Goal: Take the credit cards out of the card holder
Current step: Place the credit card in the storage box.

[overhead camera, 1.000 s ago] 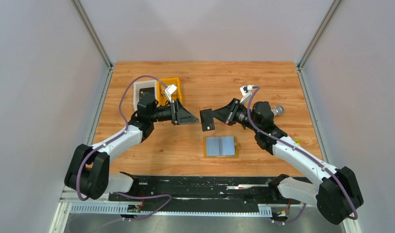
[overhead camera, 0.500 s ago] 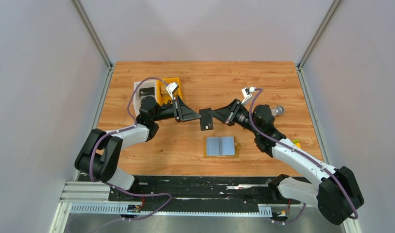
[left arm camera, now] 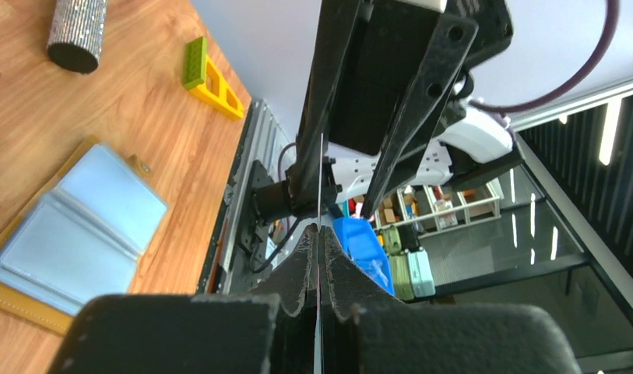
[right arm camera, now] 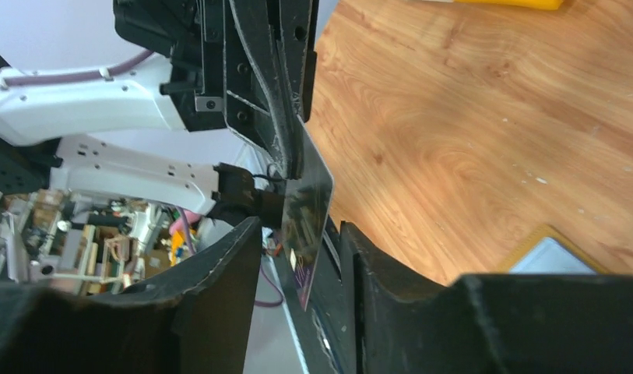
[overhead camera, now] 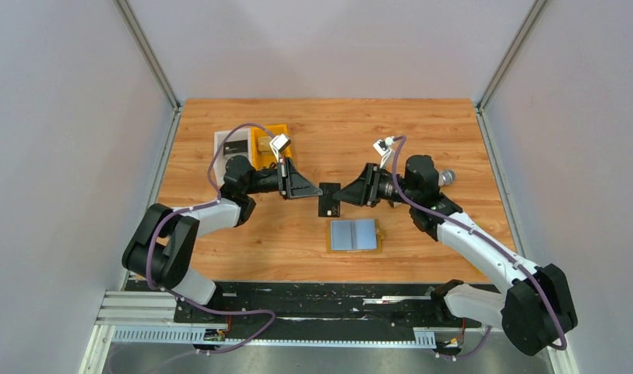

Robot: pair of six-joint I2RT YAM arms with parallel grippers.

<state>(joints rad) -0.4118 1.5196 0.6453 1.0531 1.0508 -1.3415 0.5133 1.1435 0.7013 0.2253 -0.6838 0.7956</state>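
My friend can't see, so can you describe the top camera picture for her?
Seen from above, the left hand pinches a black card over a wooden table, and the right hand is open around its other end. The card holder lies open on the table nearby.

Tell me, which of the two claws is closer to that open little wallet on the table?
Right. The right gripper hangs just beyond the far edge of the card holder; the left gripper, pinching a black card, sits farther off, beyond and to its left.
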